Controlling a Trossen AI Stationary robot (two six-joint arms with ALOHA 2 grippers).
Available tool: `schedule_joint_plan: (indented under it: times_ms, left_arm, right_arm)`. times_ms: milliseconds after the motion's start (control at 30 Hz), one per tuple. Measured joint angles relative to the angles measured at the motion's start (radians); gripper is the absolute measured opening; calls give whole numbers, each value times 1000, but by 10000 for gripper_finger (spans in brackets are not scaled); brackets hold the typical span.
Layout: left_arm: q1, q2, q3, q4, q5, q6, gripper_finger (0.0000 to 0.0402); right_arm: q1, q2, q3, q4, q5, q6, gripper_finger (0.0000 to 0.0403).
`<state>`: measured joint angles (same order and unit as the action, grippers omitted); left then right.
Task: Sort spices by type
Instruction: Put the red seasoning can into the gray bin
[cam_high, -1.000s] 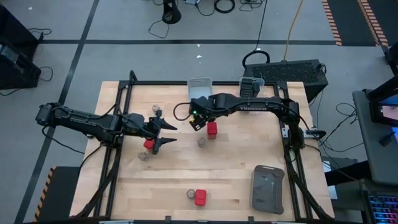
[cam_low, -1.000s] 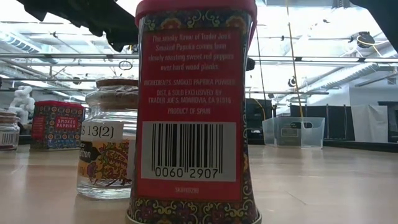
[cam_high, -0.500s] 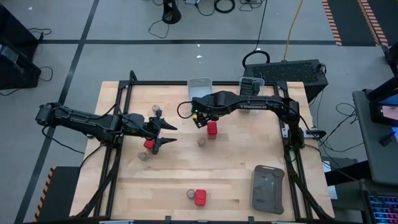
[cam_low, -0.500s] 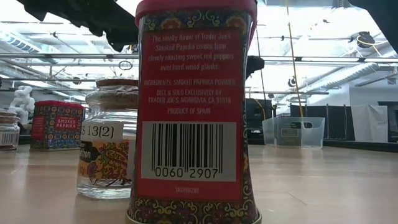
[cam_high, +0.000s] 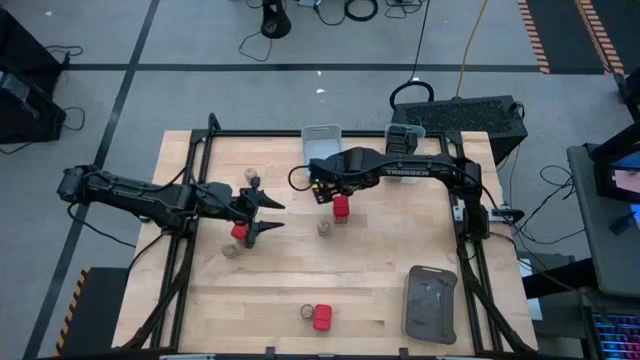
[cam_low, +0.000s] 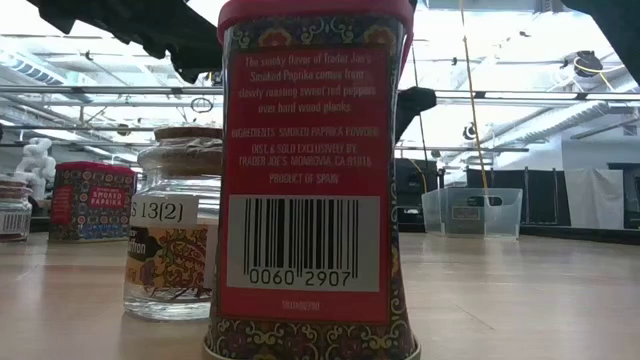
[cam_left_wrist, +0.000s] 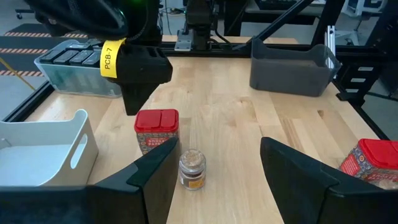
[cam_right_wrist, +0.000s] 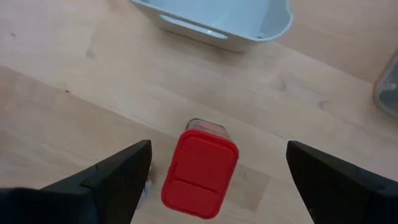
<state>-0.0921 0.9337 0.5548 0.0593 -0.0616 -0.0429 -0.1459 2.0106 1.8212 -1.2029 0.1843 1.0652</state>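
The spices stand scattered on the wooden table (cam_high: 380, 270). My right gripper (cam_right_wrist: 217, 149) hangs open, pointing steeply down, over a red-capped spice tin (cam_right_wrist: 200, 173) at mid table (cam_high: 341, 207); its fingers stand on either side, apart from it. A round jar (cam_high: 324, 228) stands just nearer. My left gripper (cam_high: 267, 214) waits open at the left, above the table, with another red-capped tin (cam_high: 239, 231) below it and a jar (cam_high: 231, 250) beside that. A third tin (cam_high: 322, 318) and jar (cam_high: 306, 313) stand by the near edge.
A white bin (cam_high: 322, 138) and a clear bin (cam_high: 405, 135) holding dark containers (cam_left_wrist: 68, 57) stand at the far edge. A grey bin (cam_high: 430, 303) sits near right. One more jar (cam_high: 252, 177) stands far left. The low view is mostly filled by a red tin (cam_low: 312, 170).
My right gripper has rolled about its own line and tipped further down while shifting slightly toward the red-capped tin at mid table. In the low view its dark shape has come out from behind the big tin's right side. The spices have kept still.
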Motion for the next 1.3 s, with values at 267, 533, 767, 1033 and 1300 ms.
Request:
schedule_joint_plan:
  times_ms: [267,533,767,1033,1300]
  left_arm:
    - [0,0,0,0,0,0,231]
    - [0,0,0,0,0,3,231]
    - [0,0,0,0,0,3,231]
    - [0,0,0,-1,0,3,231]
    - [0,0,0,-1,0,2,231]
  right_arm:
    - [6,-1,-96,86,-6,2,357]
    - [11,0,-107,100,-9,23,357]
    - [29,0,-107,102,-7,54,357]
    - [37,1,-161,134,-8,76,357]
    - [42,1,-201,191,-36,84,357]
